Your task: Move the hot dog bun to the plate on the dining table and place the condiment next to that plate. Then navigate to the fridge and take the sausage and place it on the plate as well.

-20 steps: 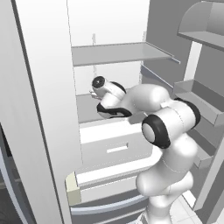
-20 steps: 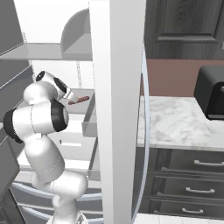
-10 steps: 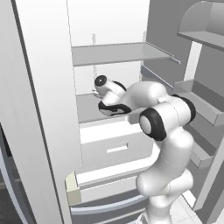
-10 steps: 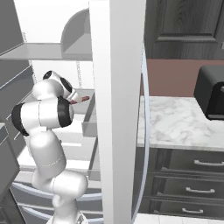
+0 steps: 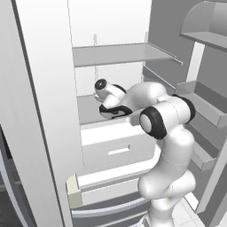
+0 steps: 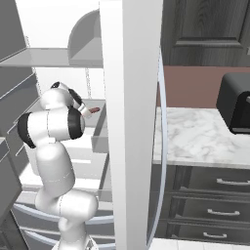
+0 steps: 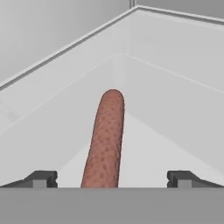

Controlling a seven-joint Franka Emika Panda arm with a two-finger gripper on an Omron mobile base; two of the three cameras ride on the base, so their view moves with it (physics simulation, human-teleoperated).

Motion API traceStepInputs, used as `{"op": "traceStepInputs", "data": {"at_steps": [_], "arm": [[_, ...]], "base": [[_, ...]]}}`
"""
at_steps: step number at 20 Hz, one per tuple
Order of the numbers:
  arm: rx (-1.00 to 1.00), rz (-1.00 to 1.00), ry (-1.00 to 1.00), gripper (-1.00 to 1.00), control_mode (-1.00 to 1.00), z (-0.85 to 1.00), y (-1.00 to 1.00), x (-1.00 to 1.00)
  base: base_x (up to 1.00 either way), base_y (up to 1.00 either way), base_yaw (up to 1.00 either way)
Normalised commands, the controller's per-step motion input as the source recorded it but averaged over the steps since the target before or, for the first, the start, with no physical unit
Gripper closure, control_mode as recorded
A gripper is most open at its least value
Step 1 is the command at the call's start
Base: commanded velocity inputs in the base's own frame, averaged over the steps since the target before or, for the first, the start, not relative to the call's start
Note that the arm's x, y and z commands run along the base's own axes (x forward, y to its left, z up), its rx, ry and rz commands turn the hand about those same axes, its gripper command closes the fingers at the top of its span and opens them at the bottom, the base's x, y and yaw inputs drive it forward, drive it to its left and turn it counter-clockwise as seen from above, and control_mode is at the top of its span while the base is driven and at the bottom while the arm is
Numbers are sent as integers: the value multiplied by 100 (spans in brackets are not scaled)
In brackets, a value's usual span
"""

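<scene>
A reddish-brown sausage (image 7: 107,140) lies on the white fridge shelf (image 7: 175,144), pointing away into the back corner. My gripper (image 7: 112,179) is open, and its near end lies between the two dark fingertips (image 7: 41,178), untouched by either. In the right base view the sausage (image 6: 94,110) shows just beyond the gripper (image 6: 87,112), inside the fridge. In the left base view my hand (image 5: 108,99) reaches over the middle shelf (image 5: 88,111). The hot dog bun, condiment, plate and dining table are out of view.
An upper fridge shelf (image 5: 119,53) hangs above my hand and a white drawer (image 5: 117,150) sits below it. Door shelves (image 5: 204,102) stand to the right. The fridge wall (image 6: 129,122) splits the right base view; beyond lie a marble counter (image 6: 195,136) and a black toaster (image 6: 237,102).
The arm has stretched further into the fridge, bringing the hand closer to the sausage. The jaws have stayed open.
</scene>
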Motion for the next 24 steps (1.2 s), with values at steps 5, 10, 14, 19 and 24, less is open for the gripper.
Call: {"op": "traceStepInputs", "data": {"at_steps": [5,10,14,19,24], "arm": [[3,-6,0,-100,-100,-23,-5,4],[1,-5,0,100,-100,-22,0,0],[0,-4,0,100,-100,-16,0,0],[0,0,0,100,-100,-5,-5,-24],[0,7,-6,100,-100,0,-13,-63]], "base": [[0,0,0],[0,0,0],[0,0,0],[0,0,0],[0,0,0]]}}
